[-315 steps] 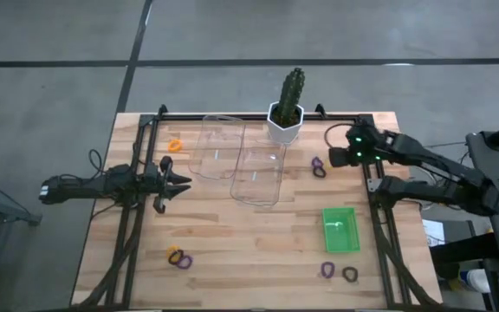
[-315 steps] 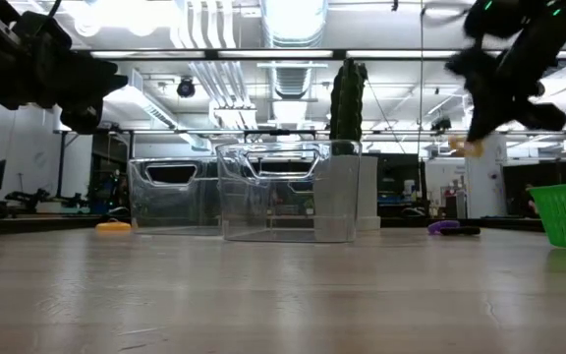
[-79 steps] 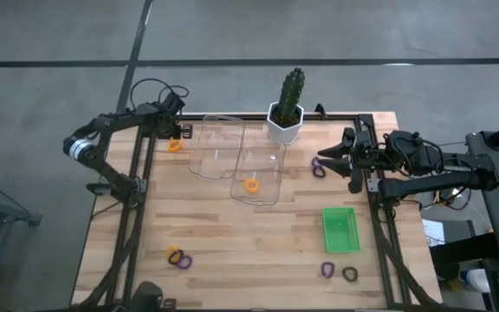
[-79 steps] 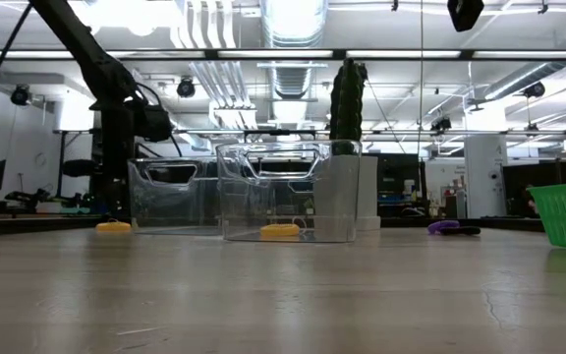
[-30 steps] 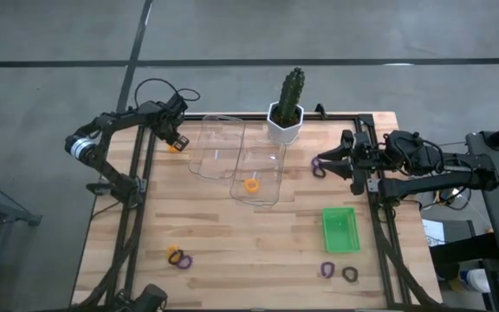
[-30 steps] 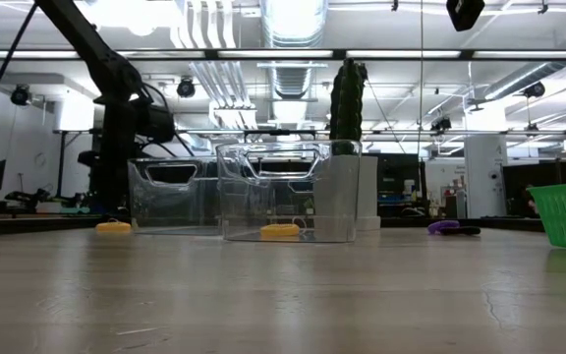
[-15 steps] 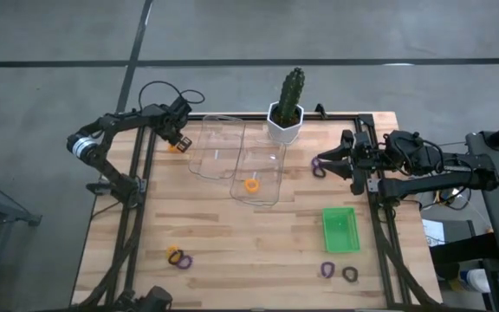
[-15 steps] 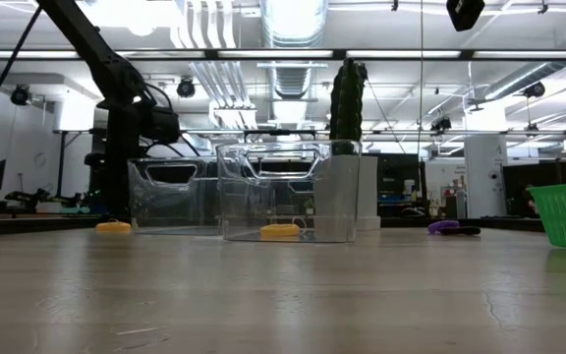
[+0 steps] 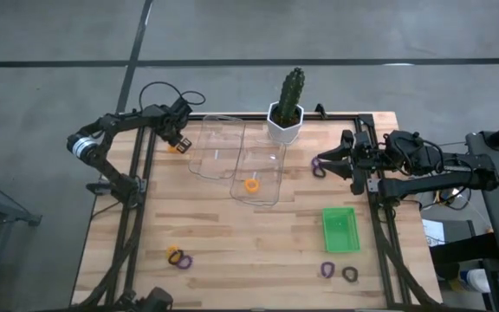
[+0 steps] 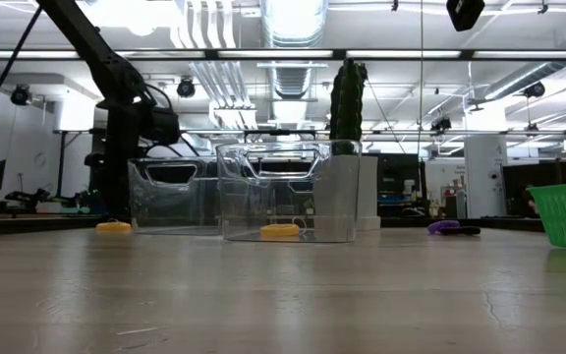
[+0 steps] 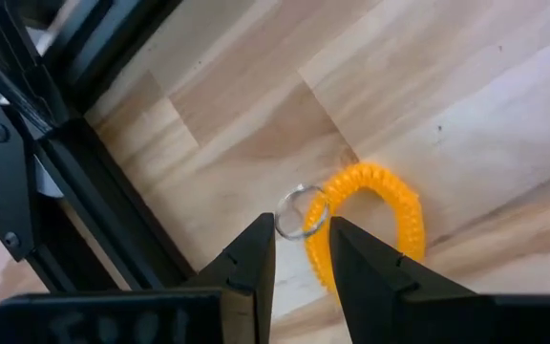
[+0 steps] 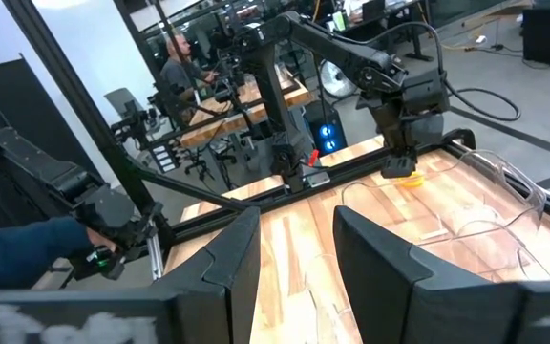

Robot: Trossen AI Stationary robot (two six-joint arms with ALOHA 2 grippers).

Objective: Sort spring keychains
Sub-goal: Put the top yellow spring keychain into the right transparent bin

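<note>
An orange spring keychain (image 11: 375, 225) with a metal ring (image 11: 300, 211) lies on the wood at the table's far left (image 9: 172, 148). My left gripper (image 11: 300, 239) hangs over it, pointing down and open by a narrow gap, with the ring just past its fingertips; it shows no touch. My right gripper (image 12: 294, 253) is open and raised high at the table's right edge (image 9: 323, 160), pointing level toward the left. Below it lie a purple and a black keychain (image 9: 319, 167). Another orange keychain (image 9: 250, 184) lies in a clear bin (image 9: 262, 160).
A second clear bin (image 9: 217, 143) stands beside the left gripper. A potted cactus (image 9: 286, 108) is at the far edge and a green basket (image 9: 340, 230) at the near right. More keychains lie near left (image 9: 179, 257) and near right (image 9: 338, 272). Black frame rails (image 11: 84, 191) border the table.
My left gripper has moved toward the table's far edge and down, coming over the orange keychain. Its finger gap looks unchanged, and another orange keychain has moved from my right gripper into a clear bin.
</note>
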